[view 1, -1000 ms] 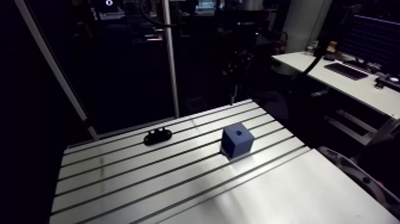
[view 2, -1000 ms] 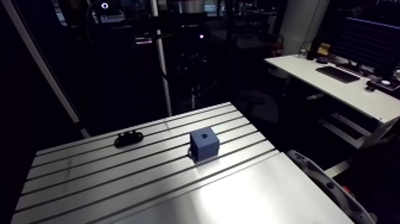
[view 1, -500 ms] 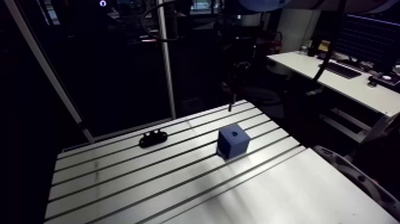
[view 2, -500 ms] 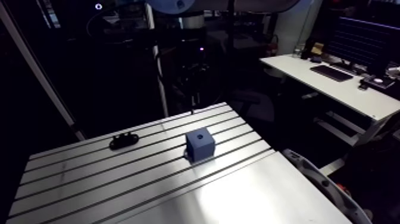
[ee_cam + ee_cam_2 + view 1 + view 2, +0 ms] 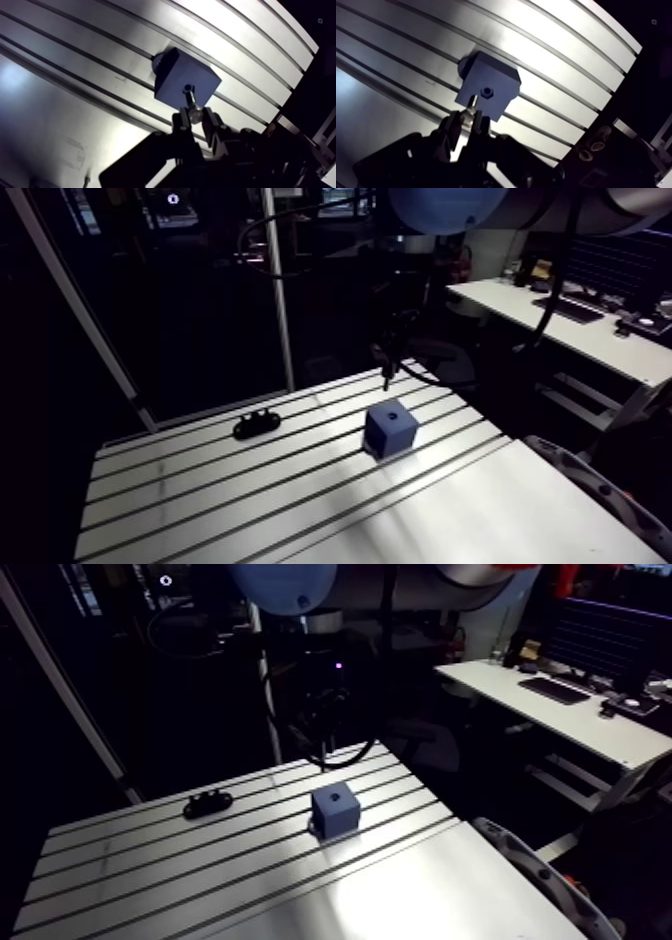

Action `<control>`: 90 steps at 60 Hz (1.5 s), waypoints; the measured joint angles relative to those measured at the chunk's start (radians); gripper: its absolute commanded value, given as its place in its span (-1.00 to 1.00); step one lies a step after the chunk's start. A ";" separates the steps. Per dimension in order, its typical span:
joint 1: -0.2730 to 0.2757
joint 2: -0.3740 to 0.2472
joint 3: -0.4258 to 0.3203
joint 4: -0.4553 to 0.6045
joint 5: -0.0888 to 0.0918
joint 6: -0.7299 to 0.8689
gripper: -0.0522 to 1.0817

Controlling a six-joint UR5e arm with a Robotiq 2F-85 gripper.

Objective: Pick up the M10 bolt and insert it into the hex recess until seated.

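The claw (image 5: 194,118), clamped on the bolt (image 5: 190,102), has dropped closer to the block (image 5: 175,75), its hex hole (image 5: 486,92) just ahead, so insertion looks imminent.

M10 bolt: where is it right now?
Wrist view: the M10 bolt is clamped in the hand, above the blue block, near its hex recess, not yet inserted.

The gripper (image 5: 194,119) covers much of the M10 bolt (image 5: 190,101) in the wrist view; the hex recess (image 5: 486,92) is dark inside. The black piece (image 5: 256,425) on the tabletop (image 5: 200,488) is too small to identify.
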 measured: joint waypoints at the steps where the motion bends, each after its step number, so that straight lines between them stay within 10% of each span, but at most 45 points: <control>1: 0.000 0.000 0.001 -0.001 0.000 0.000 0.91; 90: -0.051 0.021 0.072 -0.072 0.000 -0.039 0.92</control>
